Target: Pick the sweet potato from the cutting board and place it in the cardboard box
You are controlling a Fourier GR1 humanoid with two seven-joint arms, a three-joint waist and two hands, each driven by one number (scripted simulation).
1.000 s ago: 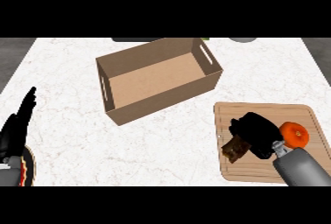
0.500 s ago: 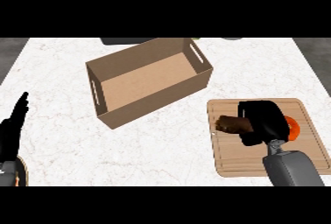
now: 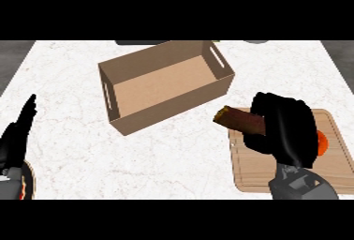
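Note:
My right hand (image 3: pixel 287 129) is curled round a brown sweet potato (image 3: pixel 239 119) and holds it above the left edge of the wooden cutting board (image 3: pixel 256 173). The potato's left end sticks out past the fingers toward the open cardboard box (image 3: pixel 166 89), which sits just up and left of it with nothing inside. An orange round thing (image 3: pixel 320 143) lies on the board, mostly hidden behind the hand. My left hand (image 3: pixel 17 136) rests open at the left edge, fingers up.
The white marble counter (image 3: pixel 76 65) runs under everything. A dark, red-rimmed object (image 3: pixel 24 183) shows at the lower left edge beside my left hand. Two dark items (image 3: pixel 138 42) peek in at the counter's far edge.
My right hand has lifted the sweet potato off the board and carried it left toward the box. The left hand has stayed in place.

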